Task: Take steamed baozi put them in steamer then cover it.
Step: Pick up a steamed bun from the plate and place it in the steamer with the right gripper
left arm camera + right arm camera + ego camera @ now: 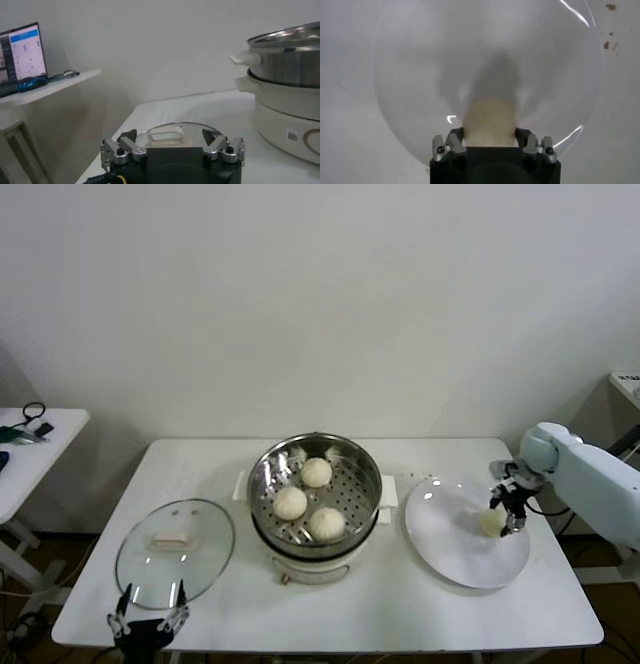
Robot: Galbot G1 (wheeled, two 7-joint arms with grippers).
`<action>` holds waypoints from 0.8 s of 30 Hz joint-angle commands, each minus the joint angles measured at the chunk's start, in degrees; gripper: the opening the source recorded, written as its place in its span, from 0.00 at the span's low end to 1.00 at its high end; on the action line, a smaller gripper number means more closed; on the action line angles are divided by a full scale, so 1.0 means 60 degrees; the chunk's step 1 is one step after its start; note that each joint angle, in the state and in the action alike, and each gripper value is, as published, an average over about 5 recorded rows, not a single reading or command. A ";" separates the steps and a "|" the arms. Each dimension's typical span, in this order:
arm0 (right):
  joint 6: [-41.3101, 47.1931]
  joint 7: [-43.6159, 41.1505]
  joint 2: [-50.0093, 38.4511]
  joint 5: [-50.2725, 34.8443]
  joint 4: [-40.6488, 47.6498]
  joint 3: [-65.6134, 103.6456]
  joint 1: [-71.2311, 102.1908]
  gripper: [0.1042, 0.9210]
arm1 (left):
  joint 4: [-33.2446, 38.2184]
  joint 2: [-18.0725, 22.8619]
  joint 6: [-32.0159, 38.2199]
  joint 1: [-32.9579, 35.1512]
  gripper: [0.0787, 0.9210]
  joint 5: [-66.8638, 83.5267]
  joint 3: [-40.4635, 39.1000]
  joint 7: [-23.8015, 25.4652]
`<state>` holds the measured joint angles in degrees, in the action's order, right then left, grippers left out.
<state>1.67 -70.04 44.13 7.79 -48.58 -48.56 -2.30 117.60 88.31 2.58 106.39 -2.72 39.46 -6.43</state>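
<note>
The left gripper (148, 620) hangs at the near table edge, nearest the head camera, its jaws spread wide and holding nothing, just in front of the round clear glass cover (175, 552) with its cream-white bar handle, which lies flat on the white table (330, 609) to the left of the steamer. The left wrist view alone shows that handle (166, 135) framed between the gripper's parted fingers (124, 149), with the wide shiny steel steamer (285, 85) on its white base rising beside the lid.

Three cream-white domed baozi (291, 502) sit on the perforated tray inside the steamer (315, 494), seen only from the head camera. To the right of the steamer lies a large round white plate (455, 559), where the right gripper (507, 515) is clenched around the fourth baozi (491, 523). The right wrist view confirms that bun (489, 123) pinched between its fingers (451, 143) over the plate (420, 75).
</note>
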 commanded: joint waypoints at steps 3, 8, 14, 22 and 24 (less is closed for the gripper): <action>0.0044 -0.0005 0.0037 -0.0774 -0.0068 -0.0663 -0.0798 0.69 | 0.0029 0.0003 0.0028 0.0031 0.88 -0.0002 -0.0022 0.0005; 0.0361 0.0123 0.0330 -0.2272 -0.0265 -0.2074 -0.2628 0.69 | 0.0062 -0.0010 0.0032 0.0014 0.88 -0.0012 -0.0084 0.0011; 0.1008 0.0356 0.1146 -0.4279 -0.0513 -0.3795 -0.4698 0.69 | 0.0208 0.0056 -0.0075 -0.0155 0.88 -0.0060 -0.0268 0.0015; 0.2146 0.1054 0.1736 -0.6569 -0.1868 -0.4792 -0.5993 0.69 | 0.0306 0.0119 -0.0146 -0.0316 0.88 -0.0255 -0.0643 0.0024; 0.2405 0.1298 0.1798 -0.6886 -0.2331 -0.4967 -0.6165 0.69 | 0.0309 0.0147 -0.0121 -0.0306 0.88 -0.0290 -0.0726 0.0026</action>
<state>11.40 -64.98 52.44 -21.94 -57.13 -71.79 -30.94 119.27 89.11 2.03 104.91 -4.01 36.02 -6.25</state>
